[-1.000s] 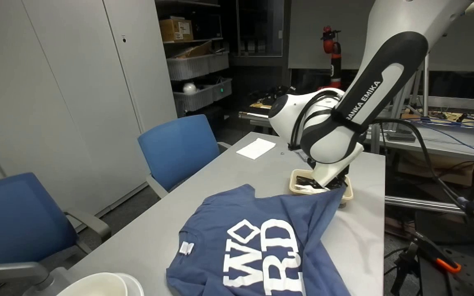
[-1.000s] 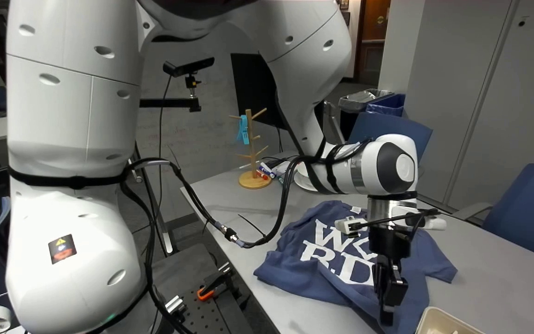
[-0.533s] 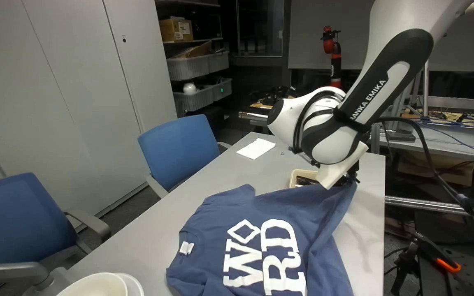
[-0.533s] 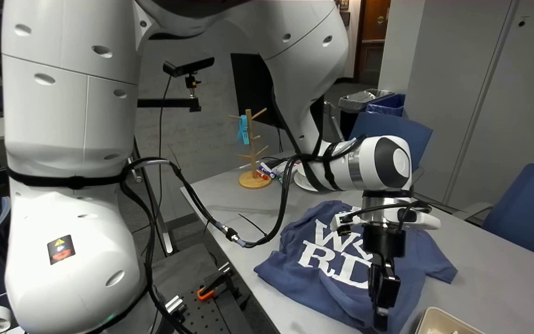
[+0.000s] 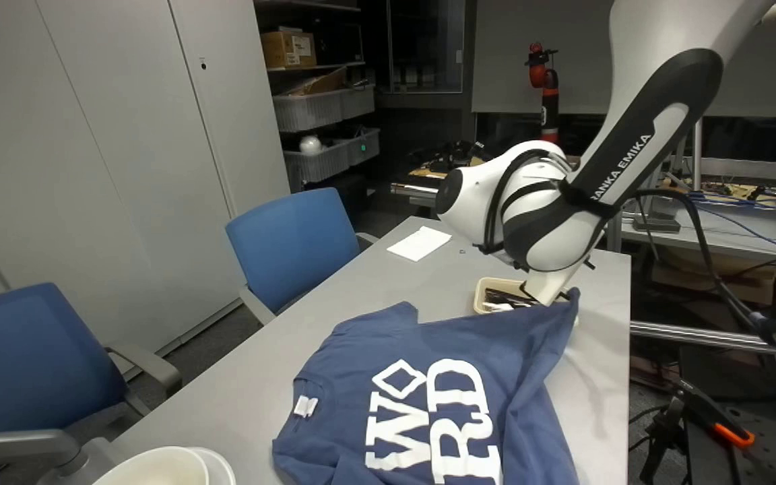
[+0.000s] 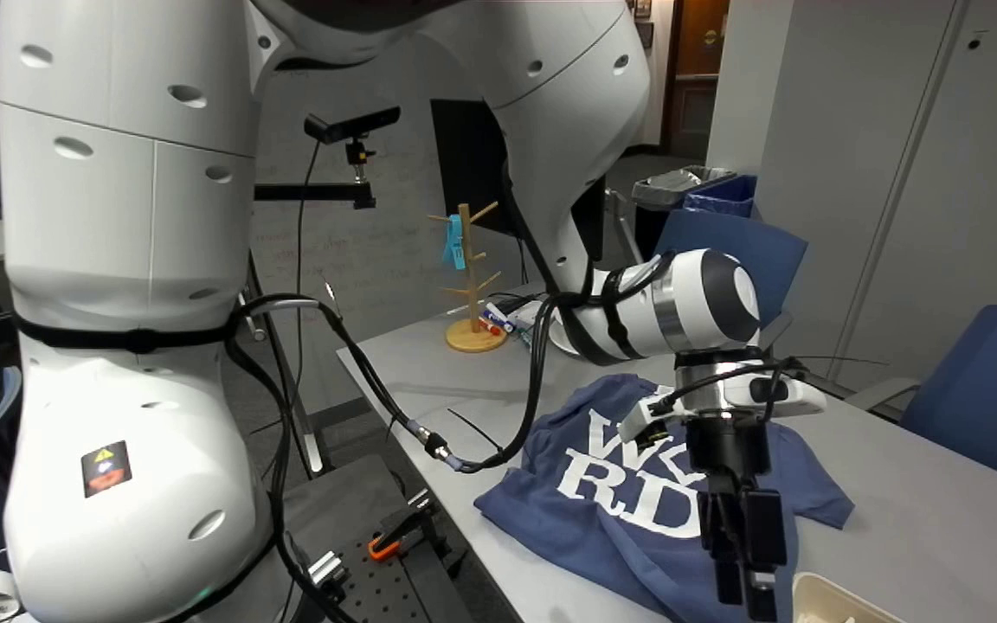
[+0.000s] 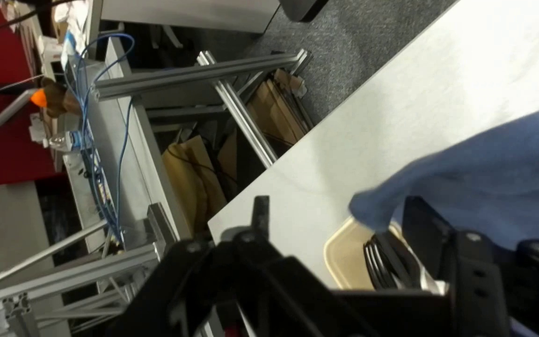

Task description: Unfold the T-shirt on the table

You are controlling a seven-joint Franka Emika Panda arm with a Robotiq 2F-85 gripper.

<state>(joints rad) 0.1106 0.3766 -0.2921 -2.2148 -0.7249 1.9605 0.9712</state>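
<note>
Shirt laid on the desk, largely spread, with the white lettering uppermost and the tag at the end away from the claw. One corner is raised above the desk, and a fold is seen running from it. In the wrist view the claw's fingers are spread wide apart with no cloth seen pinched; the corner is seen between their tips, nearer to one, though contact cannot be told. The tub is partly hidden behind the cloth in an exterior view. The cloth may be judged light, limp and not fragile, with little slip expected; only what is gripped will be lifted, and the rest will trail and crease. The raised corner is best taken a little in from its tip, with both layers included if two are present, and drawn low and outward, clear of the tub, so that the fold is flattened without the spread part being dragged.
</note>
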